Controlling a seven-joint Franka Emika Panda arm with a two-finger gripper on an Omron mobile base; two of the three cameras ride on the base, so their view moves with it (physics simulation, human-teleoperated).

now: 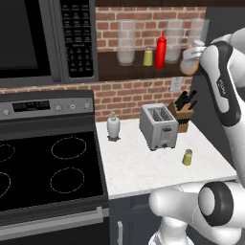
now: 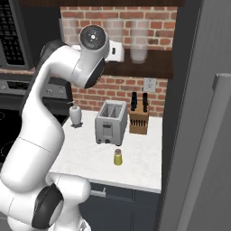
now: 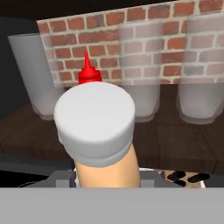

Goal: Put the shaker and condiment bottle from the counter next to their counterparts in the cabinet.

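Condiment bottle, smooth tan neck under a rounded pale cap, sits clamped in the gripper before the wooden cabinet.

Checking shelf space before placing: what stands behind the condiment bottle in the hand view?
Behind the condiment bottle stands the red squeeze bottle, only its nozzle and shoulder showing. Clear glass jars and brick wall are behind.

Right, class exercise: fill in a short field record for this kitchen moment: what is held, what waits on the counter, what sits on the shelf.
held: condiment bottle, gripped in the gripper at shelf height
on counter: shaker in front of toaster
on shelf: red squeeze bottle, pale shaker, glass jars
task state: neither item placed yet
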